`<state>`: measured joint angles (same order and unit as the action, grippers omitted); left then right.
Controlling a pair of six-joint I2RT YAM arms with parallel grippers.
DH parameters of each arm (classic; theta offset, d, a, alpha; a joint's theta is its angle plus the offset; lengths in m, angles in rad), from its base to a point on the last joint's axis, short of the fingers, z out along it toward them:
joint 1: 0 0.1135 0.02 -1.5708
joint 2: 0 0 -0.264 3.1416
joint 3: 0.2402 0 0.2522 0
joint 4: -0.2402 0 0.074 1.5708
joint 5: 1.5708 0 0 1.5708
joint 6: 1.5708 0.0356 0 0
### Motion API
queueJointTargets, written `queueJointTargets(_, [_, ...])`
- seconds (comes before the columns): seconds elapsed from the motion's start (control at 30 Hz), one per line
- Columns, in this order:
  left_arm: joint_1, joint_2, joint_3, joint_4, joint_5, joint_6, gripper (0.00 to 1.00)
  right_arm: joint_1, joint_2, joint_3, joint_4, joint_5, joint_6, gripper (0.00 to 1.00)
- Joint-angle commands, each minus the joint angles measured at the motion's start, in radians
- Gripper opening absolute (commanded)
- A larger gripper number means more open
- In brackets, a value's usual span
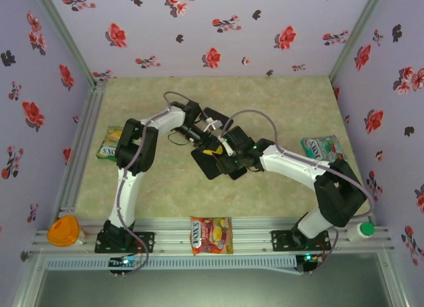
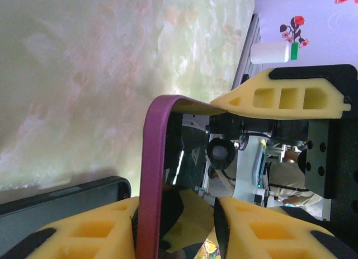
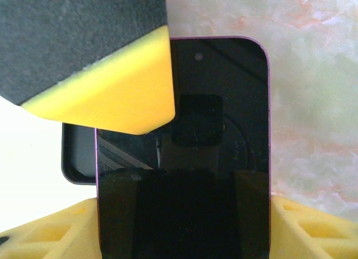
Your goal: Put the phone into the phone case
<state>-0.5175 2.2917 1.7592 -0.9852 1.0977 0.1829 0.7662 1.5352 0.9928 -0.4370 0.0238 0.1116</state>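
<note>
The purple-edged phone (image 3: 218, 102) stands with its dark screen toward the right wrist camera. My right gripper (image 3: 182, 206) is shut on its two long edges. In the left wrist view I see the phone (image 2: 151, 175) edge-on between the fingers of my left gripper (image 2: 176, 206). Its back rests on the left finger, and a gap shows on the screen side, so this gripper is open. The black phone case (image 2: 61, 200) lies on the table just behind the phone, its corner (image 3: 75, 158) peeking out. From above, both grippers (image 1: 207, 142) (image 1: 225, 154) meet over the case (image 1: 211, 166) at mid-table.
Snack packets lie at the left (image 1: 109, 142), the right (image 1: 322, 148) and on the front rail (image 1: 211, 235). An orange lid (image 1: 63, 231) and a white bottle (image 1: 363, 229) sit at the front corners. Flowered walls close in three sides.
</note>
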Motion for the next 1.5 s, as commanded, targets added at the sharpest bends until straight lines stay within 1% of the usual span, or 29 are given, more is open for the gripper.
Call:
queueJointTargets(0.0, [-0.007,0.022,0.026,-0.032,0.030,0.027,0.39,0.007,-0.030,0.028,0.004,0.023,-0.015,0.58])
queueJointTargets(0.13, [-0.009,0.024,0.026,-0.033,0.034,0.032,0.34,0.009,-0.030,0.030,0.006,0.024,-0.015,0.58])
queueJointTargets(0.2, [-0.009,0.025,0.027,-0.036,0.039,0.037,0.27,0.008,-0.030,0.032,0.004,0.024,-0.016,0.58])
queueJointTargets(0.27, [-0.009,0.025,0.026,-0.039,0.046,0.041,0.18,0.008,-0.031,0.032,0.006,0.024,-0.017,0.58])
queueJointTargets(0.37, [-0.009,0.021,0.026,-0.038,0.053,0.050,0.01,0.009,-0.033,0.032,0.005,0.027,-0.015,0.57])
queueJointTargets(0.53, [-0.008,-0.001,0.018,-0.008,0.062,0.037,0.00,0.009,-0.043,0.028,0.003,0.036,-0.013,0.58])
queueJointTargets(0.63, [-0.007,-0.034,-0.011,0.063,0.062,-0.019,0.00,0.008,-0.058,0.021,0.002,0.044,-0.004,0.67])
queueJointTargets(0.77, [-0.003,-0.101,-0.082,0.269,0.026,-0.157,0.00,0.007,-0.098,-0.002,0.003,0.070,0.019,0.80])
queueJointTargets(0.93, [0.009,-0.186,-0.179,0.507,-0.050,-0.341,0.00,-0.017,-0.176,-0.038,-0.009,0.092,0.073,0.84])
queueJointTargets(1.0, [0.015,-0.216,-0.215,0.590,-0.071,-0.402,0.00,-0.050,-0.216,-0.061,-0.006,0.064,0.112,0.85])
queueJointTargets(1.1, [0.021,-0.256,-0.268,0.708,-0.089,-0.494,0.00,-0.140,-0.280,-0.117,0.030,-0.062,0.191,0.84])
queueJointTargets(1.17, [0.023,-0.284,-0.304,0.770,-0.114,-0.548,0.00,-0.214,-0.328,-0.179,0.092,-0.163,0.257,0.83])
queueJointTargets(1.27, [0.024,-0.321,-0.348,0.854,-0.127,-0.630,0.00,-0.301,-0.391,-0.265,0.193,-0.280,0.341,0.82])
queueJointTargets(1.4, [0.023,-0.375,-0.411,0.971,-0.124,-0.744,0.00,-0.389,-0.429,-0.351,0.320,-0.401,0.428,0.81])
queueJointTargets(1.47, [0.023,-0.396,-0.444,1.038,-0.124,-0.815,0.00,-0.434,-0.428,-0.398,0.413,-0.474,0.489,0.81])
